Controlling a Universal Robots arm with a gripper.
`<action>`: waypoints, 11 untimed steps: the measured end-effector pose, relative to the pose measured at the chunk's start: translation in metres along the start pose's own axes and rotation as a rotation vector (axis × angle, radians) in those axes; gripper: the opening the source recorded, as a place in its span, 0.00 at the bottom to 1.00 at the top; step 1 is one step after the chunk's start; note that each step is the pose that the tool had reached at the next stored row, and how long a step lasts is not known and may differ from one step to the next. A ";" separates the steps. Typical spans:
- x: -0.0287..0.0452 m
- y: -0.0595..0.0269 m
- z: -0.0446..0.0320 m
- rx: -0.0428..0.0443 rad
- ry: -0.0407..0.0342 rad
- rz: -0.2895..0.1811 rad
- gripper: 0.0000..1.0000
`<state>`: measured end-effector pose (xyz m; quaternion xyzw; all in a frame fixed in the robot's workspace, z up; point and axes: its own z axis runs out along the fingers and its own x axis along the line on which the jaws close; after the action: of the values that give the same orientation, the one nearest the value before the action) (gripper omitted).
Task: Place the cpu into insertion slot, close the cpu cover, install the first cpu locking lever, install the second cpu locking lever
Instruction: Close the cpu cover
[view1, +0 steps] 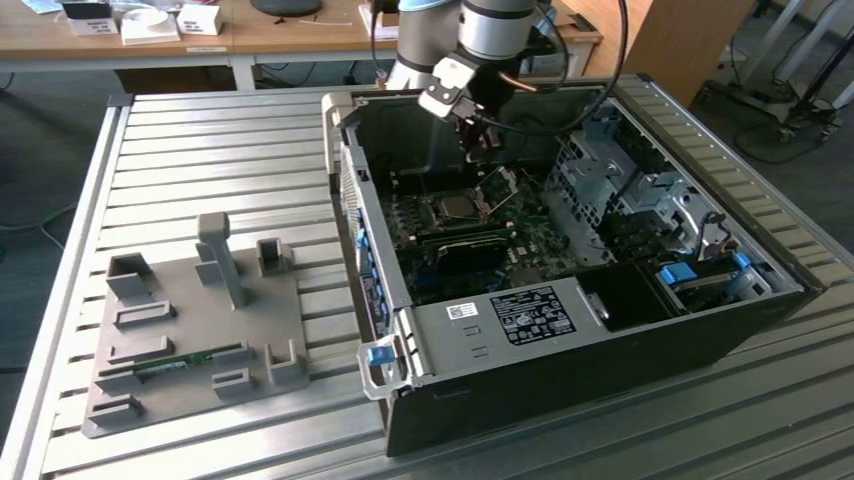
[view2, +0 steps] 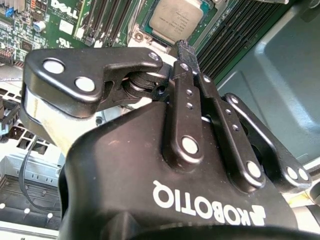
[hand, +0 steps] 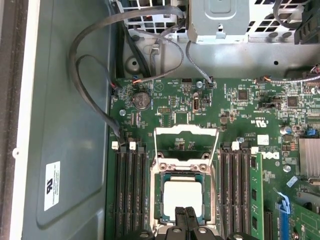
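The black two-fingered gripper (hand: 187, 216) hangs low inside the case. Its fingers are pressed together with nothing between them. Just beneath its tip lies the small, flat, square cpu (hand: 183, 197), its matt silvery metal top facing up. Whether the tip touches the chip cannot be told. The cpu sits level inside the square, metal-rimmed insertion slot (hand: 159, 192), with a narrow band of green showing around it.

The thin silvery cpu cover (hand: 186, 131), a frame plate with a square cut-out, stands swung open at the slot's edge, on the side away from the gripper. In the exterior view it tilts upward just to the exterior view's right of the chip, close beside the fingers.

The dark open computer case (view1: 561, 380) lies on its side on a ribbed grey metal surface (view1: 214, 140). Beyond the surface stands a wooden desk (view1: 267, 35) with small white boxes on it.

Long black memory slots (hand: 127, 190) flank the insertion slot on both sides across the green circuit board (hand: 165, 100). A round coin battery (hand: 141, 100) sits beyond the open cover, and grey cables (hand: 85, 65) loop over the case floor beside the board. On the surface, well apart towards the exterior view's left, lies a grey moulded fixture plate (view1: 200, 330) with upright posts.
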<state>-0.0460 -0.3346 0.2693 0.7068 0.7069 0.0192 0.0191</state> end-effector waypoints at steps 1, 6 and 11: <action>0.0000 0.0007 0.0000 0.0000 0.0000 0.000 0.11; 0.0000 0.0019 -0.0007 -0.0001 0.0001 0.000 0.11; 0.0000 0.0020 -0.0013 -0.0002 0.0002 0.000 0.11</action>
<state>-0.0441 -0.3346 0.2707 0.7068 0.7069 0.0193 0.0191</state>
